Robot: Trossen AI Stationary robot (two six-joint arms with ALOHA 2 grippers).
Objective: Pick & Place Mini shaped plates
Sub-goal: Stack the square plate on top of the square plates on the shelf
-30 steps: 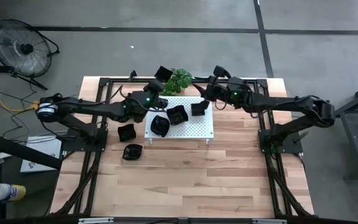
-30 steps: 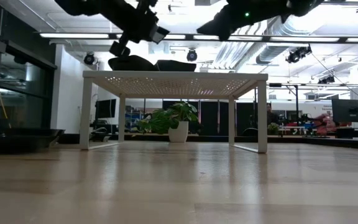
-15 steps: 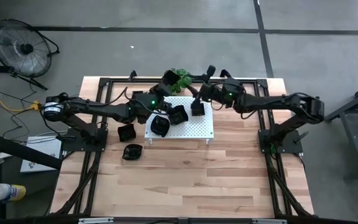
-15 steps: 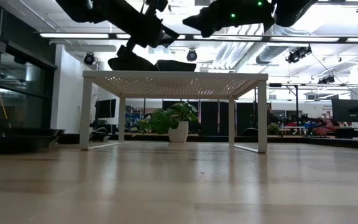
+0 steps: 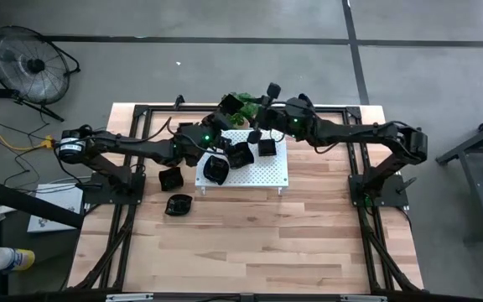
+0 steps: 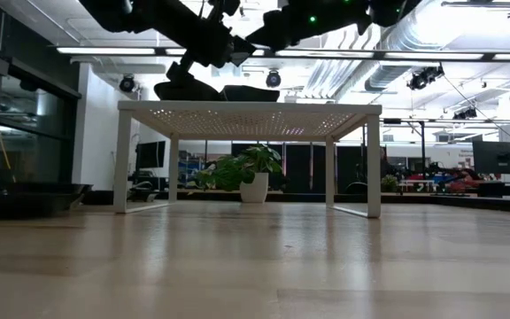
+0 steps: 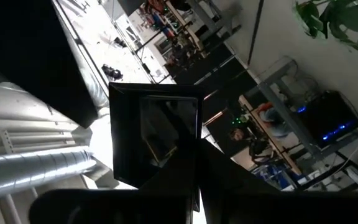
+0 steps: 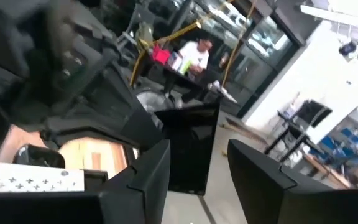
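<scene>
High view: I see the left gripper (image 5: 227, 107) raised over the far edge of the white perforated board (image 5: 268, 172), clamped on a square plate (image 5: 230, 103) beside the potted plant (image 5: 243, 98). The right gripper (image 5: 267, 94) reaches in from the right, close to that plate. Three plates (image 5: 240, 155) lie on the board; two more (image 5: 171, 178) sit on the bench (image 5: 250, 243) to its left.

Left wrist view: the square plate (image 7: 156, 140) is gripped on one edge.

Right wrist view: the right gripper's fingers (image 8: 151, 174) stand apart, the plate (image 8: 191, 149) just beyond them.
</scene>
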